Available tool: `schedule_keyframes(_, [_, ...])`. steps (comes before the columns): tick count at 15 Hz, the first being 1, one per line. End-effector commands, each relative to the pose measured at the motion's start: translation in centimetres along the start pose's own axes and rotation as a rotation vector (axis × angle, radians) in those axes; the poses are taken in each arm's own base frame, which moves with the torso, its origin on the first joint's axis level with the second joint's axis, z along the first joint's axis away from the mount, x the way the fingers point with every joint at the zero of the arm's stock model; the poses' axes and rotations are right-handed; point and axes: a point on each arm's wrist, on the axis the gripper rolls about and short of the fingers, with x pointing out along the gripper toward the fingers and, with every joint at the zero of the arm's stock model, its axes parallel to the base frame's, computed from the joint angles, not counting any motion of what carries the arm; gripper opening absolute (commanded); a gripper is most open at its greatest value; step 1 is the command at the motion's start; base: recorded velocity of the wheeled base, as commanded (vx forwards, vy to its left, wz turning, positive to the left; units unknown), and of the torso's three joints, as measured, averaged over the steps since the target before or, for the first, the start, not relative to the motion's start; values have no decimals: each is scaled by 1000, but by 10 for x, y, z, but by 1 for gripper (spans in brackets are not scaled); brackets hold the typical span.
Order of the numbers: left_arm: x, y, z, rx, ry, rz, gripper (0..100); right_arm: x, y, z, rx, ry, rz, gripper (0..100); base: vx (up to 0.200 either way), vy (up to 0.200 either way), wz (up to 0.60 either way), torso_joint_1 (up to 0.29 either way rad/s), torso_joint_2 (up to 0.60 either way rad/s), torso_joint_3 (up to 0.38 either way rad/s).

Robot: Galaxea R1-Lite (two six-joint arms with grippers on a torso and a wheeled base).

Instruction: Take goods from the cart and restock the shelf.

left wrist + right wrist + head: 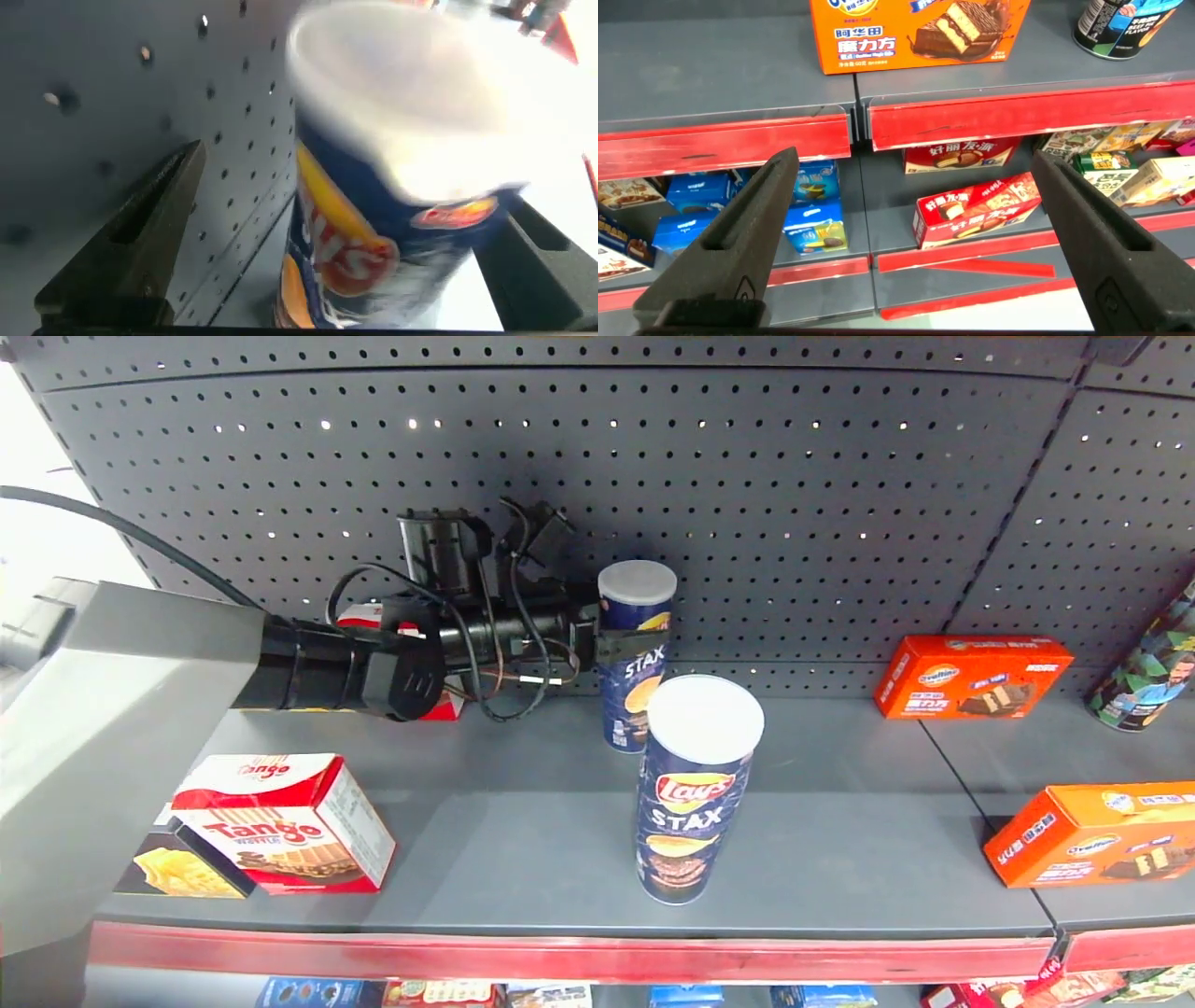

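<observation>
The grey shelf (pixel 859 840) lies under the left pincer (pixel 627 646), which is released: its fingers sit either side of the rear chip can (pixel 637 705), one finger clear of it. That can stands upright on the shelf. A second chip can (pixel 695 793) stands just in front of this pincer. The right pincer (pixel 915 159) is spread wide, with an orange box (pixel 915 33) beyond its tips.

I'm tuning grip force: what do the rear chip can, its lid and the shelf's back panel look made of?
The rear chip can: probably a paperboard tube, glossy print wrapped round a straight wall. Its lid: looks like whitish translucent plastic, matte, thin rim. The back panel: seemingly painted sheet metal, dark grey, matte, punched with regular holes.
</observation>
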Motion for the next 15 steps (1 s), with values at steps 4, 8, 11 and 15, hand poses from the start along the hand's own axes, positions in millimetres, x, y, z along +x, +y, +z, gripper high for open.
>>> schedule_keyframes(4, [-20,-13,34,2,20,2,100,0,0,0,0,1,1,100,0,0,0,0,0,0])
schedule_keyframes(8, [-35,-17,41,14,97,21,100,0,0,0,0,1,1,100,0,0,0,0,0,0])
schedule_keyframes(11, [-41,-21,47,72,129,80,100,0,0,0,0,3,1,100,0,0,0,0,0,0])
schedule_keyframes(15, [-50,-34,42,164,188,141,100,0,0,0,0,1,1,100,0,0,0,0,0,0])
